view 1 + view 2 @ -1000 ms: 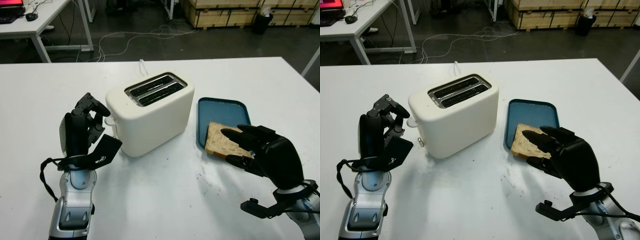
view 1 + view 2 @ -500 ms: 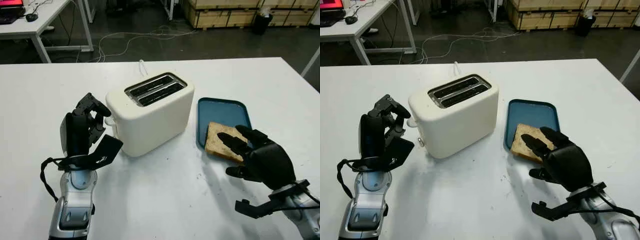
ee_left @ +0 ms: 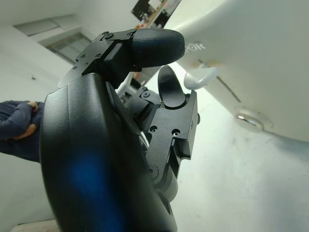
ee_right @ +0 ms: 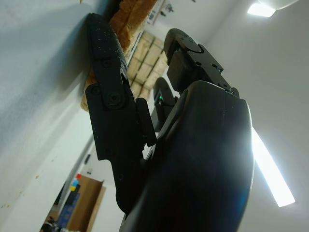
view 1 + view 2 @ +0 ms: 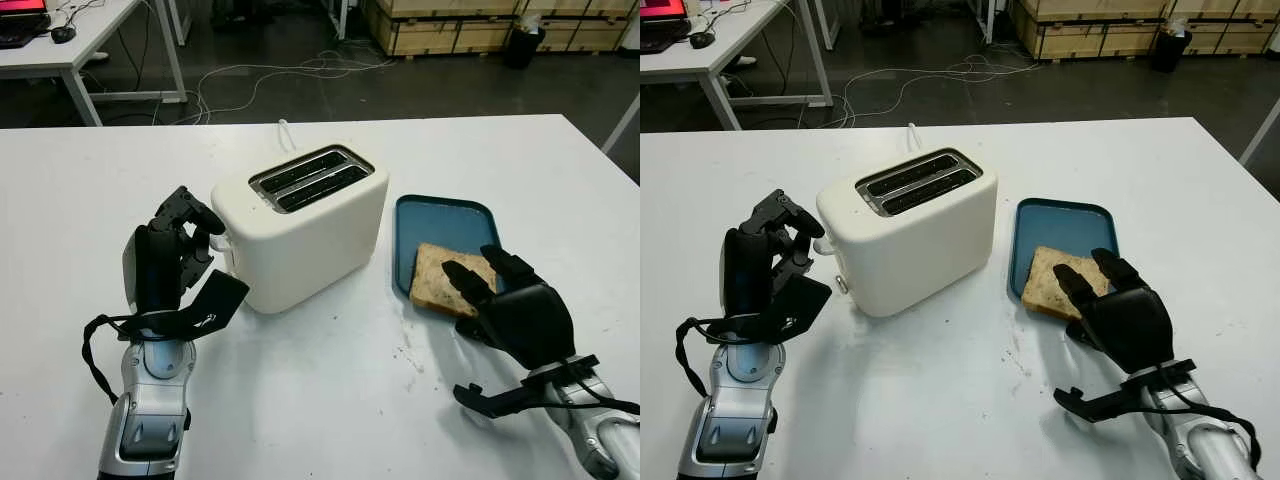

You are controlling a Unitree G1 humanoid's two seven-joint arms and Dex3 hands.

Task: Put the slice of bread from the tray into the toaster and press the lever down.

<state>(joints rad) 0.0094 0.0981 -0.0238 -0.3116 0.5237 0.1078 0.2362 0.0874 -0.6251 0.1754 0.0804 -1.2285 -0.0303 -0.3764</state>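
Left eye view, your inventory: one slice of bread (image 5: 443, 279), one blue tray (image 5: 444, 222), one cream toaster (image 5: 300, 225) with two slots, one white table (image 5: 330, 400). The slice lies at the tray's near end, its near edge overhanging the rim onto the table, its long axis running from the toaster side toward your right hand (image 5: 505, 310). That hand is at the slice's near right corner, two fingers over the crust; you hold nothing firmly that can be confirmed. The toaster's slots run diagonally, far-right to near-left.

Right wrist view adds the thumb (image 4: 108, 96) pressed against the table beneath the slice's edge, fingers above, wide gap, the bread not yet between them.

Left wrist view adds the toaster's white lever (image 3: 200, 77), raised, just beyond your curled left hand (image 5: 170, 265), which holds nothing.
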